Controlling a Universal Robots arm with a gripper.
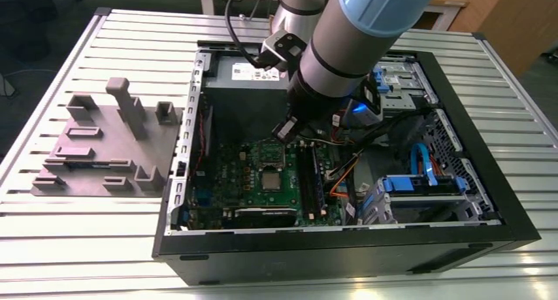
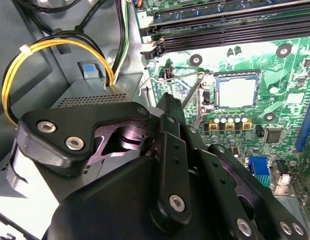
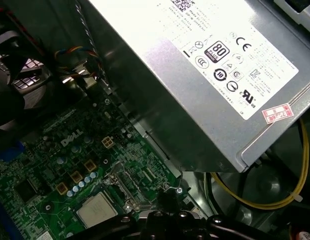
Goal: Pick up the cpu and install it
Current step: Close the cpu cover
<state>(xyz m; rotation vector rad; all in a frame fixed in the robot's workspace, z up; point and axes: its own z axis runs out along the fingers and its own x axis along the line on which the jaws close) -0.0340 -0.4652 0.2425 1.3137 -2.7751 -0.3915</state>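
step: install – cpu (image 1: 272, 181) lies in socket (image 1: 272, 171), mid-frame in exterior view | gripper (image 1: 288, 133) hangs just above it in frame, fingers together, holding nothing | need: likely gentle, square pressure on lever (image 2: 194, 84)

Both wrist views close, sharing cpu (image 2: 237, 91) (image 3: 97, 210)

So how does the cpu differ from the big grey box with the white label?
The cpu is a small flat square; the box is far larger and deep. The cpu's top is bare silvery metal with a pale rim; the box bears a white printed label. The cpu lies flat on the green board; the box rises beside the board's edge. Both look metallic grey.
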